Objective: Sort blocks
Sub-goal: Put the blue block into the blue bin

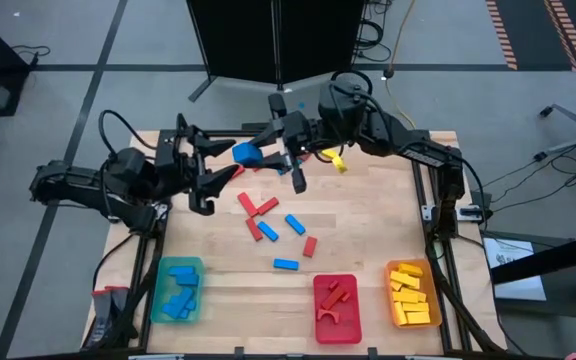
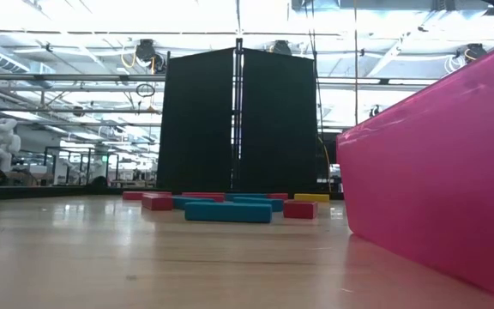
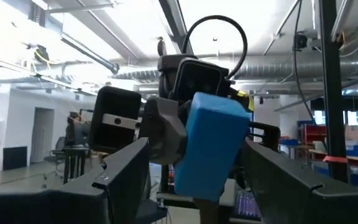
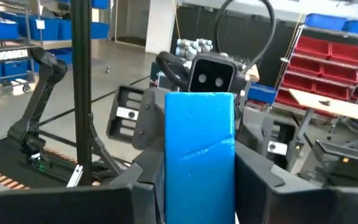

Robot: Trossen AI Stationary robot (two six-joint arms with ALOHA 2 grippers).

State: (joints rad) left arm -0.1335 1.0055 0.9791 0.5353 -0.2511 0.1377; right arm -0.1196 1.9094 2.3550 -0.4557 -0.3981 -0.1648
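A blue block (image 1: 246, 153) hangs high above the table's far part, with my right gripper (image 1: 262, 150) shut on it. In the right wrist view the block (image 4: 199, 143) stands upright between the two dark fingers. My left gripper (image 1: 226, 165) faces it from the table's left and is open. In the left wrist view its fingers stand on either side of the block (image 3: 211, 140), with a gap on each side. Loose red blocks (image 1: 258, 207), blue blocks (image 1: 286, 264) and a yellow block (image 1: 336, 160) lie flat on the wooden table. My right gripper pinches the blue block between its two fingers, by the side faces of its near end (image 4: 174, 186). The fingers come level from the table's right. The block's free end sticks out past the fingertips toward my left gripper. It is lifted clear of the table.
Along the near edge stand a green tray (image 1: 158, 300) with blue blocks, a red tray (image 1: 318, 320) with red pieces and an orange tray (image 1: 393, 285) with yellow ones. The red tray's wall (image 2: 436, 172) fills the right of the low view.
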